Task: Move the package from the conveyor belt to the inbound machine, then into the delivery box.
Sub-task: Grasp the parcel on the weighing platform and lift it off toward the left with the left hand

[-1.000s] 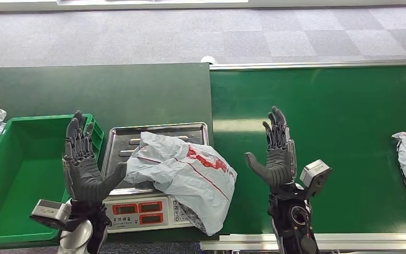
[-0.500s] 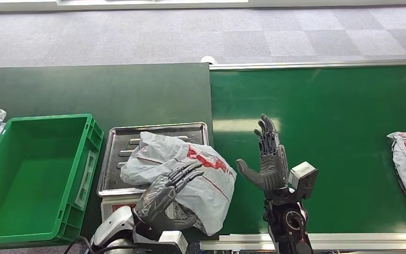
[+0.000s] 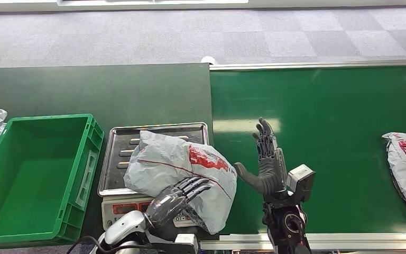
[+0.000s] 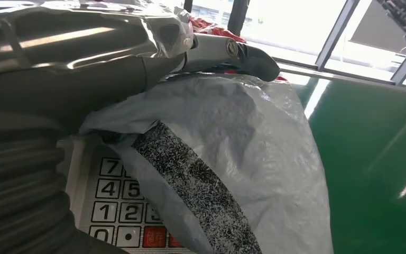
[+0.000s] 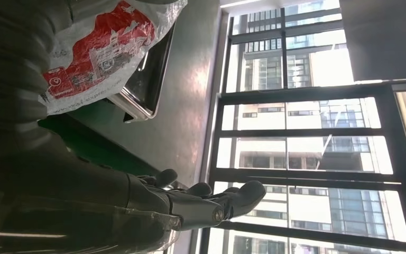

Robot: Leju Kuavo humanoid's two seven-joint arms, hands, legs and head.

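Dark left-hand fingers (image 3: pixel 190 186) are laid on the near side of the crumpled grey plastic package with red print (image 3: pixel 182 172), no closed grasp being visible.

The package is lain under those fingers on the steel tray of the weighing scale (image 3: pixel 117 143). The right hand (image 3: pixel 267 161) is held upright just beside the package, fingers spread and released, over the green conveyor belt (image 3: pixel 338 106). A green plastic crate (image 3: pixel 10 174) is seen to the left of the left hand.
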